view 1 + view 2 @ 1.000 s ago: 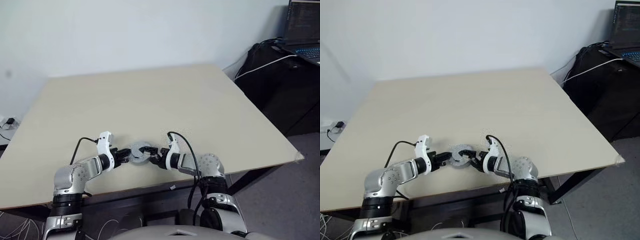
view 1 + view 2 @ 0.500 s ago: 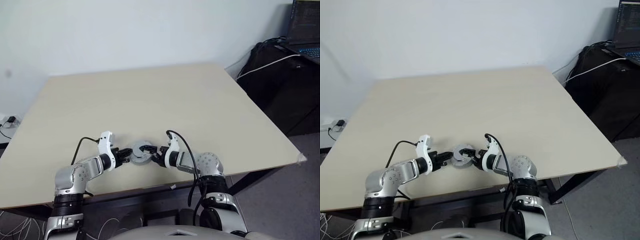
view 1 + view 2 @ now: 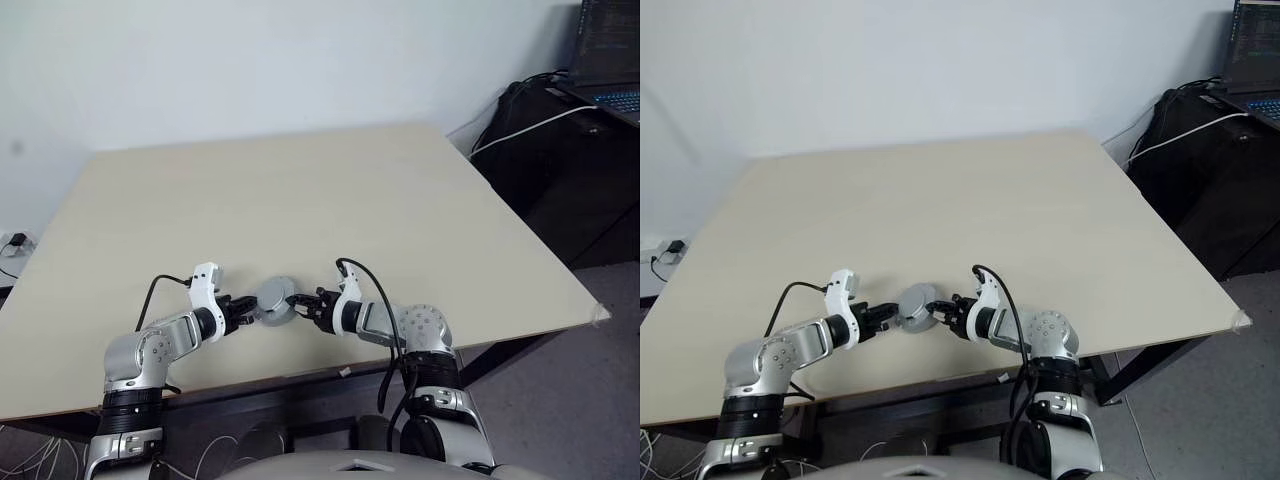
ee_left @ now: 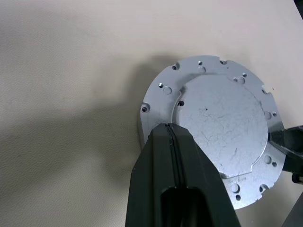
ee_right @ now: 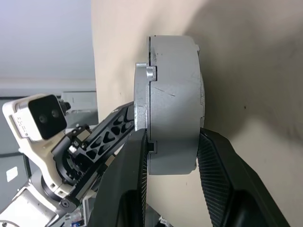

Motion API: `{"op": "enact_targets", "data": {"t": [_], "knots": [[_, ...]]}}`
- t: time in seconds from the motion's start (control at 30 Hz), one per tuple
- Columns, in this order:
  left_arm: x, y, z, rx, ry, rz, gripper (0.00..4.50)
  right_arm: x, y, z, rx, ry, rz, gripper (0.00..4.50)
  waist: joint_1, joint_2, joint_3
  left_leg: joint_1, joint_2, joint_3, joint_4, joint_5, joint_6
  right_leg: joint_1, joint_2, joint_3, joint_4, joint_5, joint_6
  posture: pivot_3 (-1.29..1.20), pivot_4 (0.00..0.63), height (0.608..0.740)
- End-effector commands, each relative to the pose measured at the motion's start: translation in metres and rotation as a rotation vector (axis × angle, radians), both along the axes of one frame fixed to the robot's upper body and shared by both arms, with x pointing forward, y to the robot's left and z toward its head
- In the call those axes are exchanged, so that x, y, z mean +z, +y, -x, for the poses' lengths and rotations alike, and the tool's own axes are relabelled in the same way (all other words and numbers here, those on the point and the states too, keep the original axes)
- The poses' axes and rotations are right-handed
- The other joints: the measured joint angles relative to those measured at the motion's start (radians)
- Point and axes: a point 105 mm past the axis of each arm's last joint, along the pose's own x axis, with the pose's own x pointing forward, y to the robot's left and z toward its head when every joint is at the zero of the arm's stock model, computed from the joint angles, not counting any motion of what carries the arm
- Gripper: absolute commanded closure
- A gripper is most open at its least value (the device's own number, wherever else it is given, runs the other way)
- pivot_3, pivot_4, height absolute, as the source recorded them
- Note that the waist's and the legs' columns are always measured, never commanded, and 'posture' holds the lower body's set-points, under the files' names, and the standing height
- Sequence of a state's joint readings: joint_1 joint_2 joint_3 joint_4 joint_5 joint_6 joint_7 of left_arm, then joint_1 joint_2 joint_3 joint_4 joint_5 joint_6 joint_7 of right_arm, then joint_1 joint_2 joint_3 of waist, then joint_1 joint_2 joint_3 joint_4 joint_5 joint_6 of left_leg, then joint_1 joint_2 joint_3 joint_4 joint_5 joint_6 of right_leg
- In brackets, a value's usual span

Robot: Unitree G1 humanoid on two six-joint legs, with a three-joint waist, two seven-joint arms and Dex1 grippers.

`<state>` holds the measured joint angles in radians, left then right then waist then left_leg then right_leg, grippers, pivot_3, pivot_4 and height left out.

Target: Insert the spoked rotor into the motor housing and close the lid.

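The grey round motor housing (image 3: 273,297) lies near the table's front edge with its flat silver lid (image 4: 222,127) down on it. The spoked rotor is hidden. My left gripper (image 3: 246,307) is shut, and its joined fingertips (image 4: 168,127) rest on the lid's rim at the housing's left side. From the right, my right gripper (image 3: 299,302) takes the housing's edge (image 5: 174,94) between its fingers. One finger (image 5: 137,161) lies against the lid side and the other against the base side, both touching.
The beige table (image 3: 300,190) stretches far behind the housing, and its front edge runs just before the arms. To the far right stands a dark desk (image 3: 560,150) with a laptop (image 3: 610,50) and a white cable.
The housing showed an open ring with my right fingers at it; now the lid lies flat over it. My right gripper's fingers have come together on the housing's edge. The left gripper stayed put.
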<state>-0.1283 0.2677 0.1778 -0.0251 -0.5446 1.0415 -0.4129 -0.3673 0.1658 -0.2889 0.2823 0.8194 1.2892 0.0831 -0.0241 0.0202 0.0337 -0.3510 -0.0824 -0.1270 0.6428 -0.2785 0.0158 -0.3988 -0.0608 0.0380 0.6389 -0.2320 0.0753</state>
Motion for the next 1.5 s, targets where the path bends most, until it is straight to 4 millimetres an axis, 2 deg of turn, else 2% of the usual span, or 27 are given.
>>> {"op": "enact_targets", "data": {"t": [0.03, 0.2, 0.53, 0.87, 0.93, 1.0, 1.1, 1.23, 1.4, 1.5], "knots": [[-0.005, -0.018, 0.004, -0.051, 0.026, 0.035, 4.5, 0.032, 0.041, 0.013, 0.115, -0.055, -0.152, 3.29, 0.0, 0.0, 0.0, 0.0, 0.0, 0.0, 0.0, 0.0, 0.0, 0.0, 0.0, 0.0, 0.0, 0.0, 0.0, 0.0, 0.0, 0.74], [-0.005, -0.018, 0.004, -0.054, 0.026, 0.033, 4.5, 0.028, 0.045, 0.019, 0.157, -0.048, -0.134, 3.29, -0.001, 0.0, 0.0, 0.0, 0.0, 0.0, 0.0, 0.0, 0.0, 0.0, 0.0, 0.0, 0.0, 0.0, 0.0, 0.0, 0.0, 0.74], [-0.003, -0.019, 0.004, -0.05, 0.015, 0.041, 4.5, 0.03, 0.044, 0.014, 0.13, -0.065, -0.143, 3.29, -0.001, 0.0, 0.0, 0.0, 0.0, 0.0, 0.0, 0.0, 0.0, 0.0, 0.0, 0.0, 0.0, 0.0, 0.0, 0.0, 0.0, 0.74], [0.028, -0.018, -0.003, 0.064, -0.171, 0.136, 4.5, 0.024, 0.03, 0.005, 0.045, -0.05, -0.141, 3.29, -0.002, -0.003, 0.003, -0.005, 0.0, 0.0, 0.001, 0.0, -0.001, -0.006, 0.0, 0.0, 0.0, 0.0, 0.0, 0.0, 0.0, 0.74], [0.039, -0.019, 0.0, 0.096, -0.221, 0.182, 4.5, 0.023, 0.029, 0.004, 0.034, -0.047, -0.141, 3.29, -0.003, -0.003, 0.003, -0.011, 0.0, 0.0, 0.002, 0.002, 0.001, -0.012, 0.0, 0.001, 0.002, 0.005, -0.007, 0.0, 0.0, 0.74], [0.047, -0.018, 0.001, 0.125, -0.257, 0.225, 4.5, 0.023, 0.028, 0.004, 0.029, -0.046, -0.141, 3.29, -0.002, -0.004, 0.004, -0.012, 0.001, 0.001, 0.002, 0.003, 0.002, -0.014, 0.0, 0.002, 0.002, 0.005, -0.007, 0.0, 0.0, 0.74], [0.057, -0.012, 0.006, 0.209, -0.299, 0.305, 3.9, 0.022, 0.026, 0.003, 0.019, -0.044, -0.141, 3.29, -0.002, -0.005, 0.004, -0.014, 0.002, 0.001, 0.002, 0.002, 0.002, -0.014, -0.001, 0.001, 0.0, 0.005, -0.008, 0.0, 0.0, 0.74], [0.062, -0.007, 0.017, 0.274, -0.322, 0.373, 2.59, 0.021, 0.026, 0.003, 0.015, -0.043, -0.141, 3.29, -0.008, -0.005, 0.004, -0.015, 0.005, 0.003, 0.002, 0.002, 0.002, -0.012, 0.0, 0.002, 0.001, 0.005, -0.009, 0.0, 0.0, 0.74], [0.056, 0.0, 0.037, 0.364, -0.3, 0.459, 0.95, 0.023, 0.025, 0.001, 0.006, -0.046, -0.152, 3.29, -0.008, -0.006, 0.005, -0.015, 0.005, 0.003, 0.002, 0.001, 0.003, -0.013, 0.0, 0.002, 0.0, 0.004, -0.01, 0.0, 0.0, 0.74], [0.05, -0.004, 0.054, 0.4, -0.255, 0.553, 0.04, 0.027, 0.023, -0.003, -0.017, -0.058, -0.174, 3.29, -0.01, -0.007, 0.006, -0.014, 0.005, 0.004, 0.003, 0.001, 0.004, -0.013, 0.0, 0.001, -0.001, 0.004, -0.009, 0.0, 0.0, 0.74]]}}
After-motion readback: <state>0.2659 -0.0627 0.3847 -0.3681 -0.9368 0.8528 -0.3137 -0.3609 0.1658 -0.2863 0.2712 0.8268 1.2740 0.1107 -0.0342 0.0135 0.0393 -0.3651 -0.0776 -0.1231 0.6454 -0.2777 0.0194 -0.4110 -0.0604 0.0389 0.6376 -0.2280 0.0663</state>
